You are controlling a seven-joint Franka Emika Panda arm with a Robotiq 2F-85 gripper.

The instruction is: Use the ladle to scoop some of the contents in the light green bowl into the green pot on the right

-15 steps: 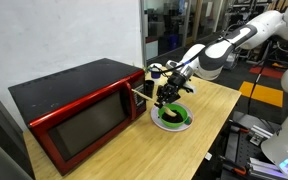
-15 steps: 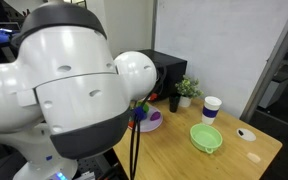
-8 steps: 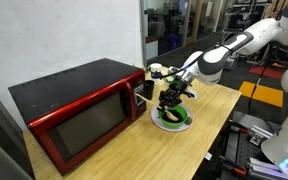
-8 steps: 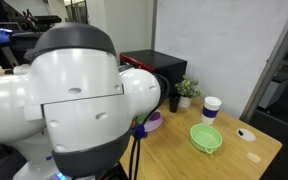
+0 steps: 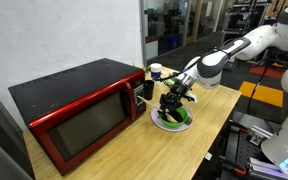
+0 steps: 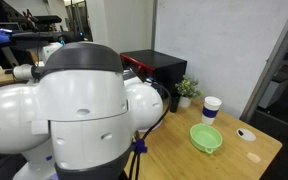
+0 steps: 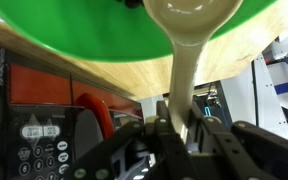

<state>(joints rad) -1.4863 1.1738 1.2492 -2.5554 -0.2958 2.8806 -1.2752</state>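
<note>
Ladle: pale wooden spoon (image 7: 180,75), handle rising from 6 o'clock in the wrist view, round scoop at 12 o'clock in front of the pot's bright green wall.
Jaws: closed narrow on the ladle's handle, one finger (image 7: 158,132) on each side of it.
Gripper: low over the pot in an exterior view (image 5: 172,104); in the wrist view (image 7: 179,128) at the bottom edge.
Green pot: on a pale plate on the wooden table (image 5: 212,108), under the gripper, green rim showing (image 5: 185,121), just beside the microwave's front corner; inside partly hidden by the gripper.
Light green bowl: on the table in an exterior view (image 6: 206,138), at 6 o'clock of the white cup (image 6: 212,107), apart from it; contents too small to tell.
Microwave: red with a black top (image 5: 79,112), at 9 o'clock of the pot; keypad at 8 o'clock in the wrist view.
Plant: small and leafy (image 6: 187,89), at 10 o'clock of the cup, beside the microwave.
Arm: white links reaching in from 2 o'clock (image 5: 234,50).
</note>
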